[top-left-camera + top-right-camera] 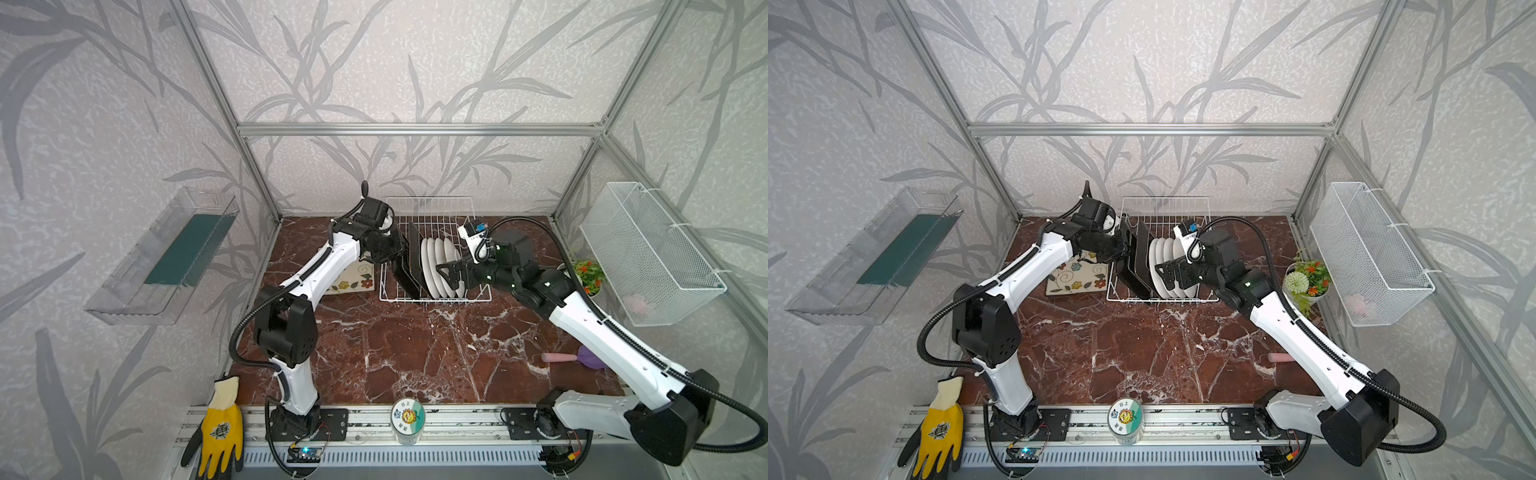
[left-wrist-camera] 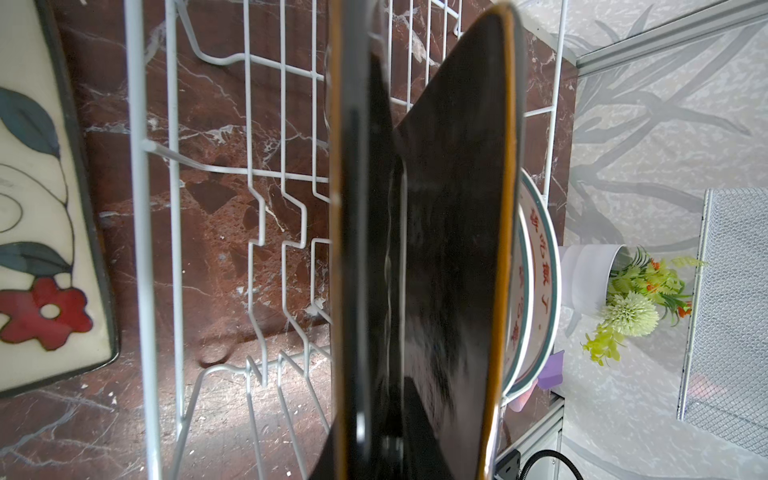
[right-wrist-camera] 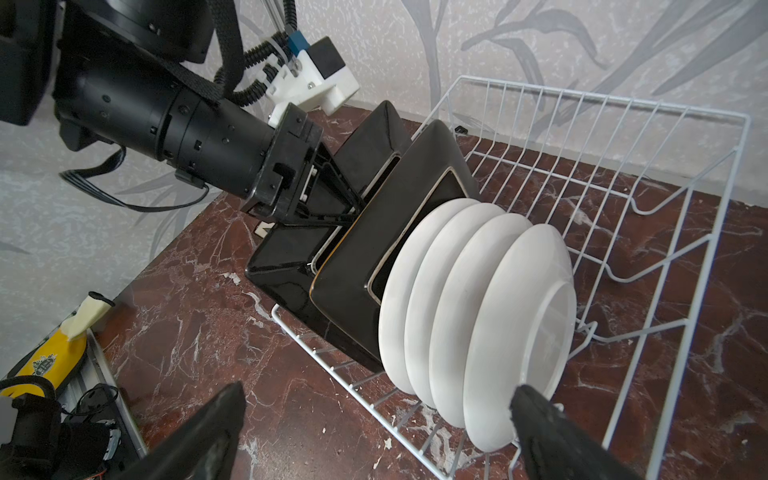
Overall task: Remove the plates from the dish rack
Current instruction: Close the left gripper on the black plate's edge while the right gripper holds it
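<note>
The white wire dish rack [image 1: 436,300] [image 1: 1163,300] [image 3: 602,98] stands at the back of the table. Two black-backed square plates lean in its left end, and several round white plates [image 1: 436,266] [image 3: 478,311] stand upright beside them. My left gripper [image 1: 395,249] [image 3: 349,208] is shut on the rim of the leftmost square plate [image 3: 282,270] [image 2: 361,249], which tilts left away from the second square plate [image 3: 374,249]. My right gripper [image 1: 451,274] [image 3: 374,436] is open just over the round plates, touching nothing. A flowered square plate [image 1: 353,282] [image 2: 37,249] lies face up left of the rack.
A white mesh basket [image 1: 648,253] hangs on the right wall, with a potted plant [image 1: 588,278] below it. A pink and purple object [image 1: 573,358] lies at the right. A jar [image 1: 407,419] and a yellow glove [image 1: 220,424] sit at the front rail.
</note>
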